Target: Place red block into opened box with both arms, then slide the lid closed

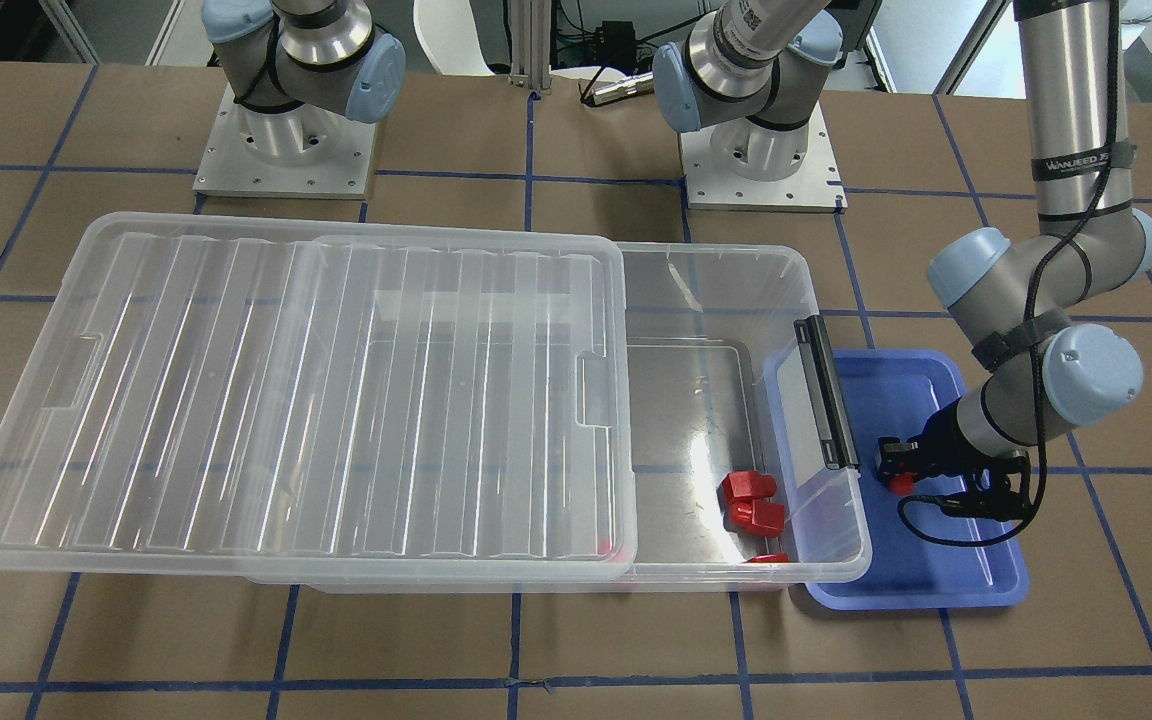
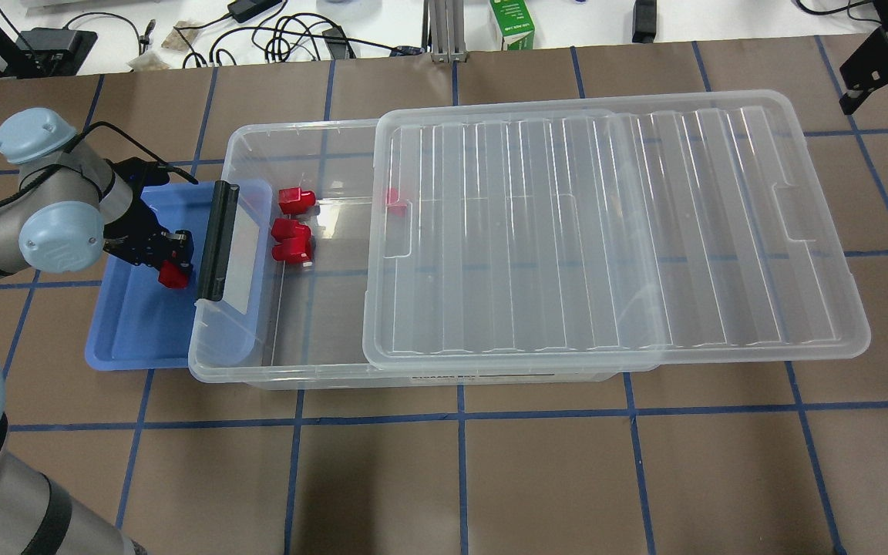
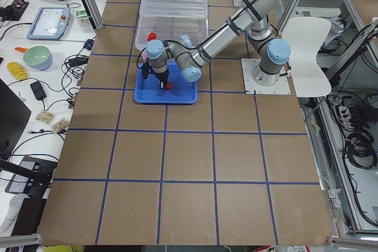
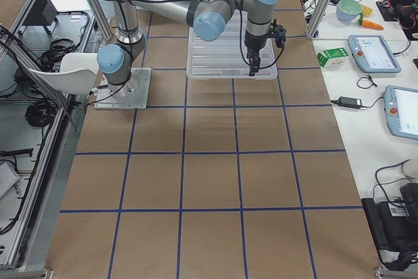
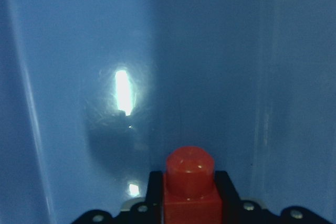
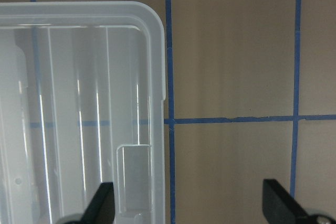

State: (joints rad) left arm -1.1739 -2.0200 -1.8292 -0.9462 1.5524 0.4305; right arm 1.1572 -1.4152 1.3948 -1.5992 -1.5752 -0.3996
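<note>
One red block (image 5: 189, 182), pinched between the fingers of the left tool (image 2: 174, 270), above the blue tray (image 2: 128, 339). One box (image 2: 216, 370) on the bench (image 2: 459, 478), handle end next to that tray; lid (image 2: 613, 231) slid partway off, handle end uncovered. Three loose red blocks (image 2: 291, 240) on the exposed floor, a fourth under the lid's edge. Right tool (image 6: 191, 208): fingers spread, over the lid's far end.

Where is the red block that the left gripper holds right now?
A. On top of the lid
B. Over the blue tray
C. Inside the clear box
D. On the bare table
B: the left gripper grips the red block over the blue tray, outside the box.
</note>
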